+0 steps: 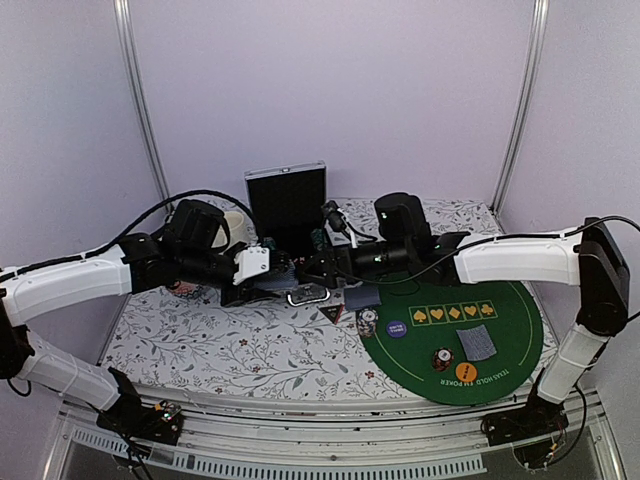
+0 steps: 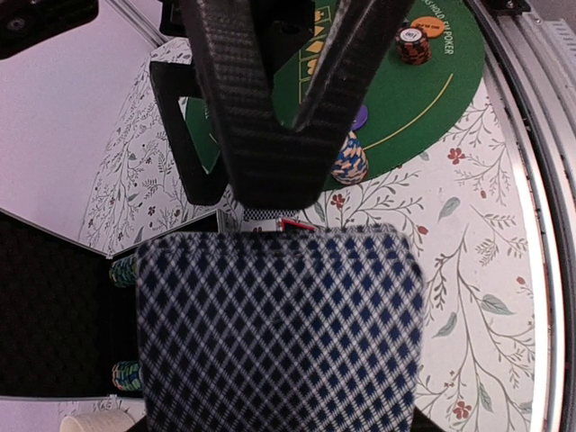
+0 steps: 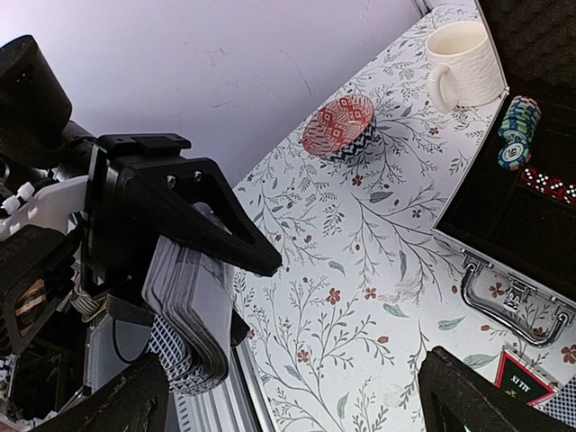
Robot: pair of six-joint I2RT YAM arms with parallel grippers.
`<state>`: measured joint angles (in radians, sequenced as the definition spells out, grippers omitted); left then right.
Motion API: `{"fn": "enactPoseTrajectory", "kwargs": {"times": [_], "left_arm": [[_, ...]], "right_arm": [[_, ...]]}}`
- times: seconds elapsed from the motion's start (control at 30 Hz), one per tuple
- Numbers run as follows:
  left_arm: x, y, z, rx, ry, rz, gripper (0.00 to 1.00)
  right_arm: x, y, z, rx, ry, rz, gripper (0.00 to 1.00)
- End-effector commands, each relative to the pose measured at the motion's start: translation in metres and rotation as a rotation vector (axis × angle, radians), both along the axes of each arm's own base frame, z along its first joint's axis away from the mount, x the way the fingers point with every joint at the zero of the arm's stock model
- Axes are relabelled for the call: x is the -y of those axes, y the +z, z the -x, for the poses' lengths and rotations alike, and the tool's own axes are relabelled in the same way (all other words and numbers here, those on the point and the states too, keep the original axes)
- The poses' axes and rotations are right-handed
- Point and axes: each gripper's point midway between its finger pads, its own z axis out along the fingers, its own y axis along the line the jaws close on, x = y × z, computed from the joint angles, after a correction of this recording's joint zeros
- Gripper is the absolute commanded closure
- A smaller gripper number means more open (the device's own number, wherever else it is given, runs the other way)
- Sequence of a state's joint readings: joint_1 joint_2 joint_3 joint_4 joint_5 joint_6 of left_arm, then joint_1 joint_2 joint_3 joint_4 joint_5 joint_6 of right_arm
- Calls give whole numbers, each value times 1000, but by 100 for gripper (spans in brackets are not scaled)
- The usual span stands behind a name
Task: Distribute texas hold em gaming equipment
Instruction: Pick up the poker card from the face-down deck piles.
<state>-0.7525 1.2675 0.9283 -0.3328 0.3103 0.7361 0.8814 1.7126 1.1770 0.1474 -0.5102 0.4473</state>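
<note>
A thick deck of blue-and-white diamond-backed playing cards [image 2: 279, 333] fills the lower left wrist view. My left gripper [image 3: 220, 297] is shut on it above the table, in front of the case. My right gripper [image 3: 292, 382] faces it, open wide and holding nothing, with its left finger [image 3: 117, 405] just under the deck's edge. Its dark fingers [image 2: 256, 108] rise just beyond the deck. On the green poker mat [image 1: 520, 320] lie a card [image 1: 476, 343], two chip stacks [image 1: 368, 322] [image 1: 442, 358], a purple disc [image 1: 396, 327] and an orange disc [image 1: 464, 372]. A dark triangular marker [image 1: 333, 313] and another card [image 1: 362, 297] lie beside the mat.
An open black case [image 1: 287, 200] stands at the back centre, with chips [image 3: 517, 130] and red dice [image 3: 549, 184] inside and a metal handle [image 3: 504, 301] in front. A cream mug [image 3: 463, 58] and a small red patterned bowl [image 3: 339, 126] sit to the case's left.
</note>
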Motion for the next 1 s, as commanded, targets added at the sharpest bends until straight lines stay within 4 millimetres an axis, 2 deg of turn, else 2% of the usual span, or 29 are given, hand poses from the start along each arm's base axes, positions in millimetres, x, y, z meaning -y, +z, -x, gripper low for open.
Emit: {"fn": "enactPoseTrajectory", "kwargs": {"times": [0.0,0.07,0.2,0.53,0.8,0.97], "left_arm": [[5,11,6,27,-33,35,53],[6,10,6,28,-34,33,53],[5,11,5,29,-32,33,53],[5,12,6,32,-32,37,53],[5,12,5,36,-30,34,53],[4,8,2,39,-18,21,54]], "right_arm": [[-13,16,2,26,30,-51,1],[-18,23,1,32,40,-66,1],[-25,25,0,34,41,-78,1],[-45,10,-7,-3,33,-70,1],[-37,-16,-16,-27,-37,32,1],[-35,-20,-15,-26,-30,61,1]]}}
